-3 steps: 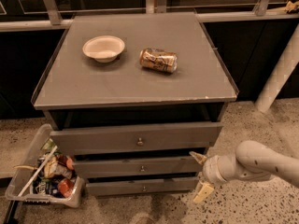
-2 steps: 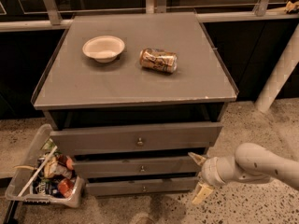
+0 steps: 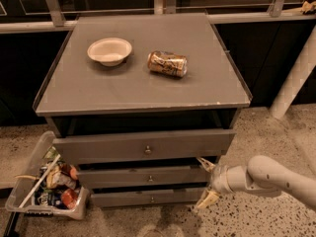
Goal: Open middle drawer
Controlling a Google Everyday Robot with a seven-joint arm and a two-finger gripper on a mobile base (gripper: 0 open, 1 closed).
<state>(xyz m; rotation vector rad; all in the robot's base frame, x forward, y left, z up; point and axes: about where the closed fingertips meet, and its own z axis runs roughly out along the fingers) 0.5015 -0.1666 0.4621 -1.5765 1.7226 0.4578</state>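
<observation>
Slightly closer to the cabinet than a second ago, my pincer (image 3: 207,181) hangs at the right end of the middle drawer (image 3: 123,177), its two fingers spread wide apart one above the other, with nothing between them. I cannot tell whether the upper fingertip touches the drawer front. The middle drawer lies between the taller top drawer (image 3: 98,148) and the slim bottom drawer (image 3: 118,198), its small round knob (image 3: 150,178) at centre. On the grey worktop (image 3: 138,90) a paper bowl (image 3: 109,51) stands left of a can (image 3: 167,63) lying on its side
</observation>
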